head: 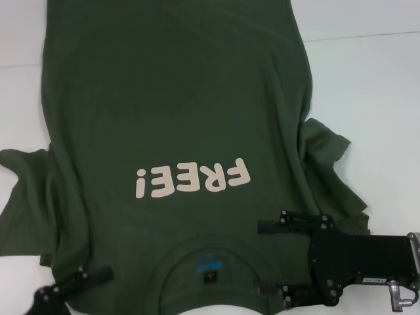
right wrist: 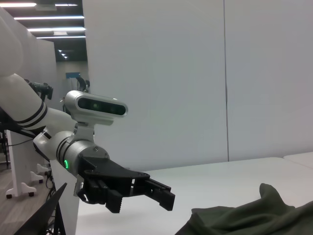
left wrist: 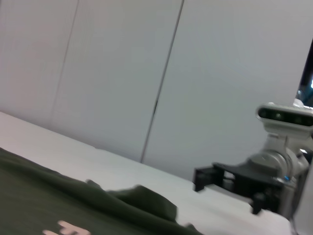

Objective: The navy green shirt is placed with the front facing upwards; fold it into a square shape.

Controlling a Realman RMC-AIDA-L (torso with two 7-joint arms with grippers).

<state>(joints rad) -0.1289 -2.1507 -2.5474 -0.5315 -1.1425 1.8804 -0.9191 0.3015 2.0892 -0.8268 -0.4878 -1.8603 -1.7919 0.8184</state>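
Note:
The navy green shirt [head: 177,98] lies spread front up on the white table [head: 374,85]. Its cream "FREE!" lettering [head: 193,178] is farther back, and its round collar [head: 172,252] with a neck label [head: 209,275] is at the near edge. My right gripper [head: 264,257] is open, its jaws spread over the shoulder cloth just right of the collar. It also shows in the left wrist view as the right gripper [left wrist: 227,191]. Only one left finger [head: 92,275] shows at the near left shoulder. The left gripper [right wrist: 142,196] looks open in the right wrist view.
Both sleeves are bunched: the right sleeve [head: 328,147] is folded against the body and the left sleeve [head: 23,174] spreads outward. Bare white table lies to the right of the shirt. A grey panelled wall [left wrist: 122,73] stands behind.

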